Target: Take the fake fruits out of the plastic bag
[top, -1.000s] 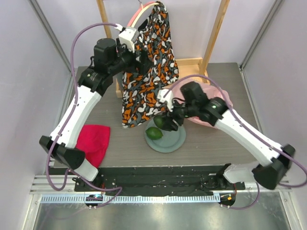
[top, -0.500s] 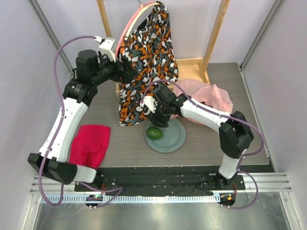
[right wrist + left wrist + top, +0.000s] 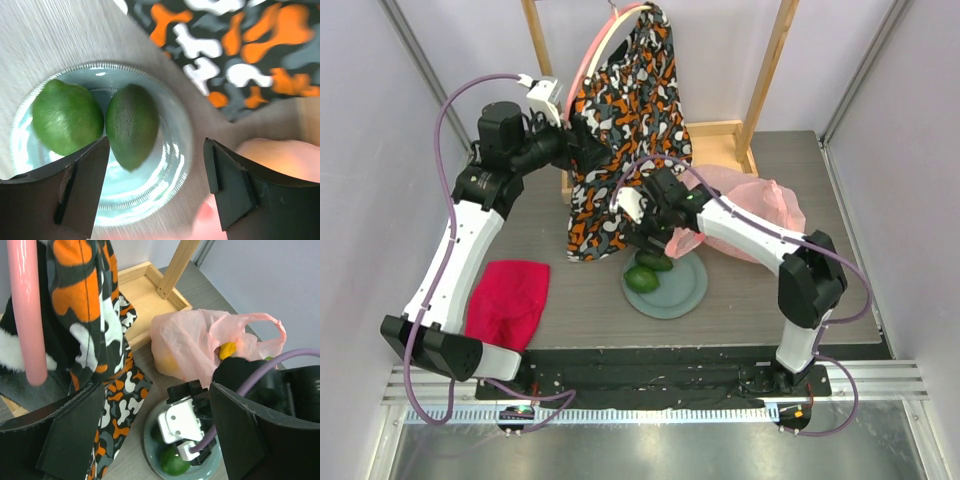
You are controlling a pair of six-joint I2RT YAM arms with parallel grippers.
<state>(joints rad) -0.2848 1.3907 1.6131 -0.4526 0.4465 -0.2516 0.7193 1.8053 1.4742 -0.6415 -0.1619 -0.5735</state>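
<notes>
On the grey tabletop (image 3: 580, 295), at the back, a big patterned garment (image 3: 620, 150) hangs down from a rack. Right of it lies the pink plastic bag (image 3: 750, 205), flopped on its side with its mouth toward the middle, so a hand can get in. A red cloth (image 3: 510, 300) lies well apart on the left. Just in front of the bag sits a round plate (image 3: 692, 292), a good spot to put down what comes out. The right hand (image 3: 155, 150) hovers over the plate with its fingers spread wide and nothing in them. The left hand (image 3: 157, 390) is up by the garment, fingers spread and empty too. Two green fruits (image 3: 67, 117) lie side by side on the plate, touching, so those two look done. A yellow fruit (image 3: 227, 350) peeks out of the bag, and I think the bag comes next.
</notes>
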